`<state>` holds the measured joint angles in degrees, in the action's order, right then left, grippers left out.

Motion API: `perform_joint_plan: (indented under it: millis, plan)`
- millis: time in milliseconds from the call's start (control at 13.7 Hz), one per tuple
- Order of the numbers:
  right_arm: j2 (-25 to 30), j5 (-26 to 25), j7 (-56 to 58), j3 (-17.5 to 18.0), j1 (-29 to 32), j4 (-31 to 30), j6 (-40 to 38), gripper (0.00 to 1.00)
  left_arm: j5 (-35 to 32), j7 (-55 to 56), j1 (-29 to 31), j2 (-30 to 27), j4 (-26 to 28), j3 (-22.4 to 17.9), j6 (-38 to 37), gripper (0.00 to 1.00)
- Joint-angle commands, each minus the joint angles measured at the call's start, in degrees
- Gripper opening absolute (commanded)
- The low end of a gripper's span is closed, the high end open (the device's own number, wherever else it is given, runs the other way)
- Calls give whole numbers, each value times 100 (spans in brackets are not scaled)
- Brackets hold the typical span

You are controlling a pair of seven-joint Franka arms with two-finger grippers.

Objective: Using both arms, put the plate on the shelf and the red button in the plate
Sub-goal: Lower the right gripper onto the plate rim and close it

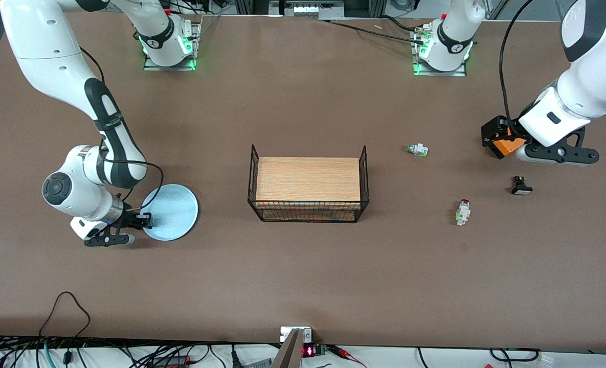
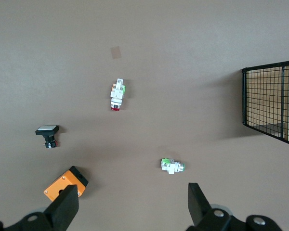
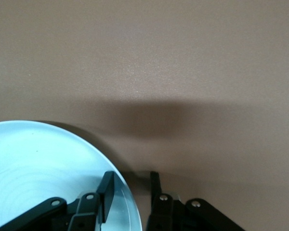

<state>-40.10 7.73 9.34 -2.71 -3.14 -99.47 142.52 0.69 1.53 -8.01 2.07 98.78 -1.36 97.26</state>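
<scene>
Down in the lower left of the front view, the right pincer (image 1: pixel 138 221) straddles the rim of the round, smooth, pale-blue shallow plate (image 1: pixel 172 210), which lies flat on the brown surface (image 1: pixel 303 276); the right wrist view shows one finger (image 3: pixel 106 191) over the plate's inside and the other just outside the edge, the gap narrow but seemingly not yet pinching the rim. That plate looks stiff, light and slick, so the thin rim is the only real hold, and a shallow bite could let it tip or slip. At right of centre lies the tiny white push-button switch with a red cap (image 1: pixel 463 212), on its side; it is small, rigid and likely to roll or skid, so its white body across the narrow sides seems the place to grip. It sits well apart from the left pincer (image 1: pixel 512 138), which hangs in the upper right, fingers spread wide and empty (image 2: pixel 130 207), high above the orange block (image 1: pixel 507 146).
</scene>
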Motion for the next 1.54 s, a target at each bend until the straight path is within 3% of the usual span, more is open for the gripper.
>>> perform_joint_plan:
  millis: [0,512,731,1462]
  plan:
    - [134,44,15,-19,15,-99,-101,32,168,-127,1,66,-158,-13,-128,100]
    - [257,70,-178,-72,-3,-55,-444,26,168,-135,18,66,-157,-13,-207,100]
    - [257,70,-161,-81,-3,-55,-559,7,168,-135,18,66,-158,-13,-225,100]
    - [213,62,-108,-81,-11,-64,-559,0,168,-135,10,66,-158,-13,-225,100]
